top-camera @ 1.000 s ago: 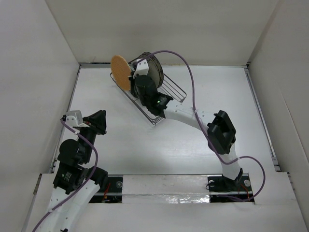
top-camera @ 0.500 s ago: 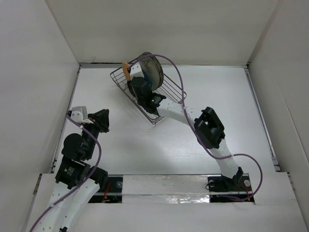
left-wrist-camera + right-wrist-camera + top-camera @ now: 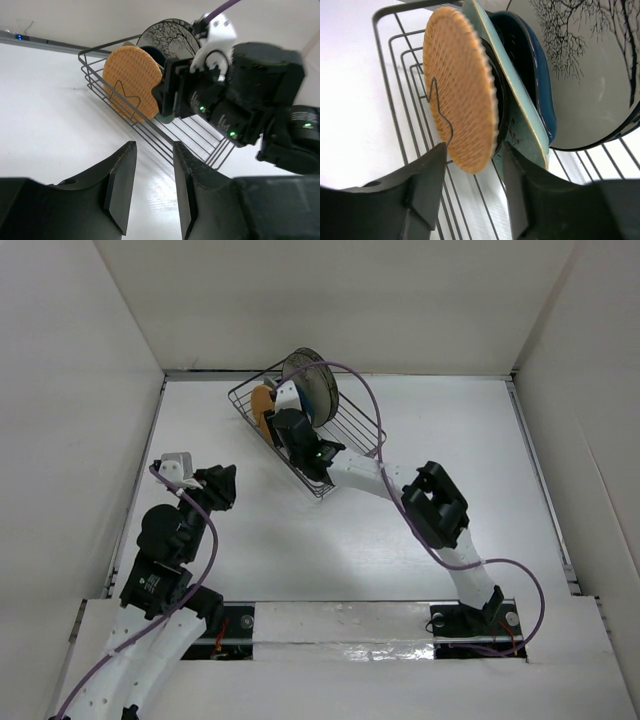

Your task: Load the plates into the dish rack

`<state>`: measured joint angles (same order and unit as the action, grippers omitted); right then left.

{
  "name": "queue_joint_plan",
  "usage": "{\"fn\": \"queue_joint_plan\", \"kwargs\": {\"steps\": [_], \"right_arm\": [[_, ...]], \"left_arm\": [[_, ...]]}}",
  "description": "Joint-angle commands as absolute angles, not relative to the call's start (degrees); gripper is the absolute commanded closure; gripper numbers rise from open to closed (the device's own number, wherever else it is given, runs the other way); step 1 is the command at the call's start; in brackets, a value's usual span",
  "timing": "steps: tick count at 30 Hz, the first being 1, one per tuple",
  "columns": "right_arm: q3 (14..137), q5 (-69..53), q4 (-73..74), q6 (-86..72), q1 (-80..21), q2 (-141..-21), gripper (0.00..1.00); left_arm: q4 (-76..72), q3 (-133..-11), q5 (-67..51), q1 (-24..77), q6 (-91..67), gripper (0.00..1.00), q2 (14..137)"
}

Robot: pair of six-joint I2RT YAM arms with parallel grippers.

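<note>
The dish rack (image 3: 352,426) stands at the back of the table, and several plates stand on edge in it. In the right wrist view, from front to back, they are the small orange plate (image 3: 462,95), a dark rim just behind it, the mint-green plate (image 3: 516,102), the dark blue plate (image 3: 536,70) and the cream plate (image 3: 580,65) with dark branch marks. My right gripper (image 3: 475,185) is open, its jaws standing off either side of the orange plate's lower edge. My left gripper (image 3: 152,190) is open and empty over the table, left of the rack.
White walls close in the table on three sides. A purple cable (image 3: 385,380) arcs from the right arm over the rack. The right arm's wrist (image 3: 250,95) covers the right part of the rack in the left wrist view.
The right arm lowered the orange plate into the rack's front slot and opened its jaws off it. The left gripper opened wider and shifted slightly toward the rack.
</note>
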<state>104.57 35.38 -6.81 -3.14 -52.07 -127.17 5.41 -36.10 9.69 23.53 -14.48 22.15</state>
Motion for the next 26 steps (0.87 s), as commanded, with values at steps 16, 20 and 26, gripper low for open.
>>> {"fn": "queue_joint_plan", "kwargs": {"steps": [16,20,26], "right_arm": [[52.95,28.48,-10.30,-18.63,-51.86,-64.36,1.00],[44.75,29.00,-7.48,-20.91,-51.24,-53.19,0.71],[38.33,27.25,-4.49,-24.34,-51.24,-42.20,0.45]], "left_arm": [[2.64,-35.60,7.38,23.73,-12.75,0.39,26.37],[1.94,-35.07,7.21,23.73,-12.22,0.38,25.49],[1.49,-35.07,5.27,23.73,-11.43,0.38,25.14]]}}
